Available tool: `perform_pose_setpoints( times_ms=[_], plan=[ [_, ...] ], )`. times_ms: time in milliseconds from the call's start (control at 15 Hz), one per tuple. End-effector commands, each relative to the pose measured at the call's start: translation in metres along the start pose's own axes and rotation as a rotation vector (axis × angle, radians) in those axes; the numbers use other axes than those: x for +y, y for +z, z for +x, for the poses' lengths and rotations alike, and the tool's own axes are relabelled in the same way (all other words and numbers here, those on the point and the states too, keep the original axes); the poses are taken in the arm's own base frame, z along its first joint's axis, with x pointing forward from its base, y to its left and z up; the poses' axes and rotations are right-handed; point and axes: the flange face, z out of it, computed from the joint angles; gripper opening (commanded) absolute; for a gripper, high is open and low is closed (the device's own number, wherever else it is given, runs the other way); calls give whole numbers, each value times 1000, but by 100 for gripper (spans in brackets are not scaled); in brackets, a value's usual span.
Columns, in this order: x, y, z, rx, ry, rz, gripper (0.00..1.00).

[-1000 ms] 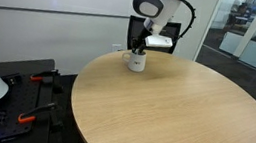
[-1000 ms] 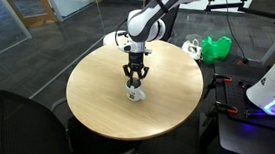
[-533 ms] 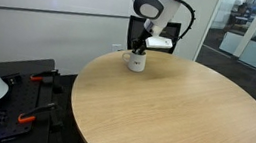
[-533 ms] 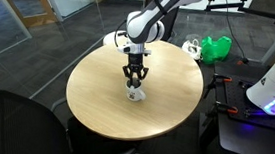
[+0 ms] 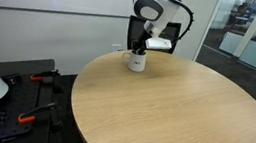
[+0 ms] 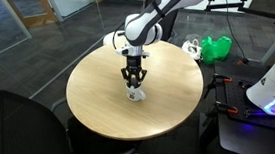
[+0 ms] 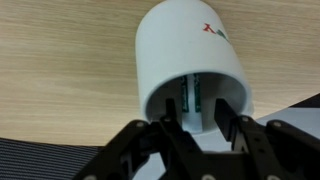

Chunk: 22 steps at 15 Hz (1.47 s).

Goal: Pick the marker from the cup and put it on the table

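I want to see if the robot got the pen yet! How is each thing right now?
cup: upright on the table, marker inside.
marker: standing in the cup, not gripped.
end effector: open, its fingers spread just over the cup's mouth.
table: cup stands near its edge.

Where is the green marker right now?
In the wrist view the marker stands inside the cup, just beyond the fingers. The cup sits on the table.
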Motion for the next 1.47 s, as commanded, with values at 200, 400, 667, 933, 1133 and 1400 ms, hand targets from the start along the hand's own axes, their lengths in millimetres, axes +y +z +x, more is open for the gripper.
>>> perform_pose_setpoints(
  times_ms=[200, 400, 667, 933, 1133, 1400],
  plan=[
    [10, 1, 2, 8, 25, -4, 7],
    [10, -2, 1, 9, 32, -12, 5],
    [7, -16, 3, 24, 50, -29, 5],
    [3, -37, 8, 53, 76, -55, 5],
    [-2, -56, 16, 86, 79, -78, 5],
    [-18, -91, 30, 131, 95, -104, 5]
  ],
)
